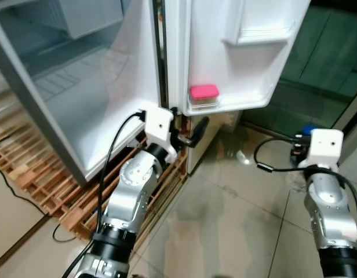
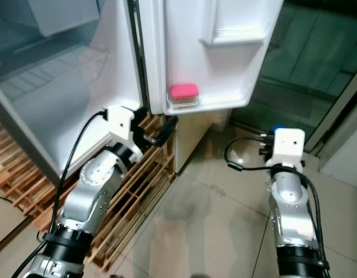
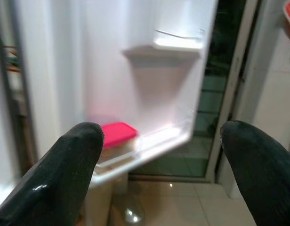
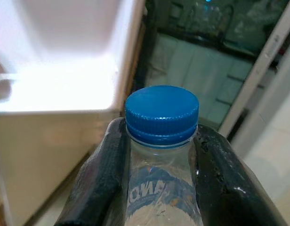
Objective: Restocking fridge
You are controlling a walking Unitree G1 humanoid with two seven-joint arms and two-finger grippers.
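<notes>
Currently mid-restock: right gripper (image 4: pixel 159 188) clamps a blue-capped bottle (image 4: pixel 161 141), low beside the fridge door (image 1: pixel 236 52). Left gripper (image 1: pixel 187 134) gapes empty. Next, raise bottle onto door shelf (image 1: pixel 242 104) beside pink-lidded container (image 1: pixel 203 95).

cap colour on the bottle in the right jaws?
Blue cap on a clear bottle, clearest in the right wrist view.

— What sits in the open fridge door (image 2: pixel 184 52)?
— A pink-lidded container (image 2: pixel 184 94) on its lowest shelf.
— And the arms?
— The left gripper (image 2: pixel 158 132) reaches towards that door, fingers apart; the right arm (image 2: pixel 290 191) stands over shiny floor tiles (image 2: pixel 190 220).
</notes>
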